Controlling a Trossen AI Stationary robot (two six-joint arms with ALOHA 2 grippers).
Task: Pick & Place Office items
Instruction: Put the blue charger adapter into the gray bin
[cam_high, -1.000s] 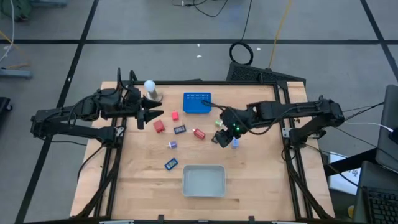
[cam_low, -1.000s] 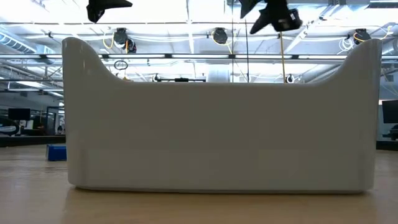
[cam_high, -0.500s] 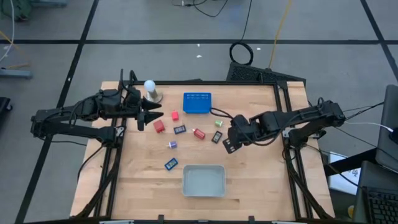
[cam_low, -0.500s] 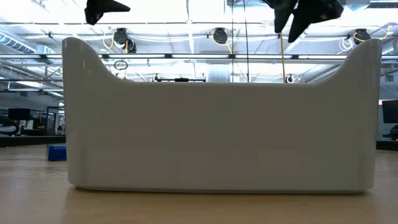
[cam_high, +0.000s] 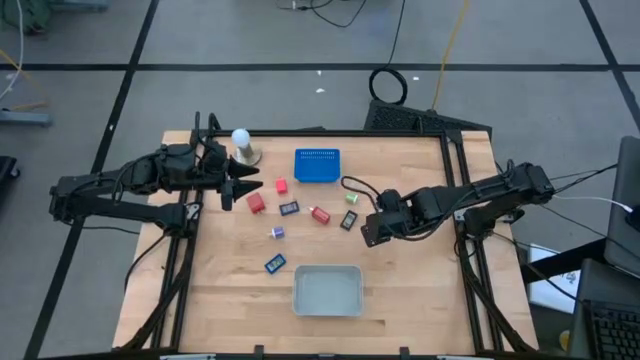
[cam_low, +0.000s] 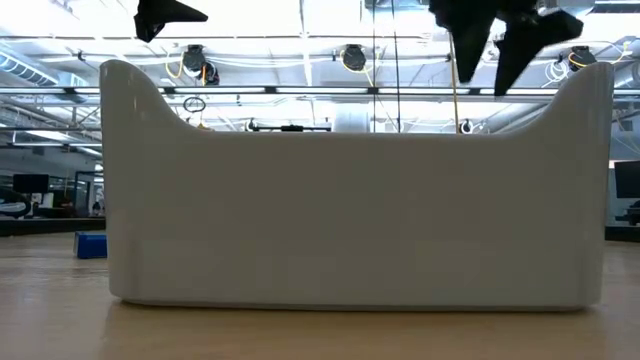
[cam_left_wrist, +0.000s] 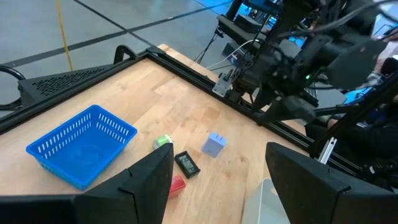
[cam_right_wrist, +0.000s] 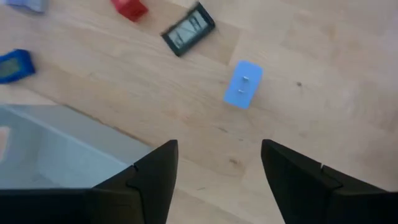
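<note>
Right gripper (cam_right_wrist: 219, 144) is seen with its two fingers spread wide and nothing between them, held above the table (cam_high: 420, 290) right of centre, near one light blue block (cam_right_wrist: 242, 84). The left gripper (cam_high: 252, 183), likewise spread and empty, is held at the far left near the one white ball on its stand (cam_high: 241, 145). Nine office items are counted on the bare wood between one blue basket (cam_high: 317, 165) and one white tray (cam_high: 327, 290): that block, three red pieces (cam_high: 257, 203), two black (cam_high: 290, 208), one green (cam_high: 352, 198), one purple (cam_high: 277, 232) and one dark blue (cam_high: 275, 263).
</note>
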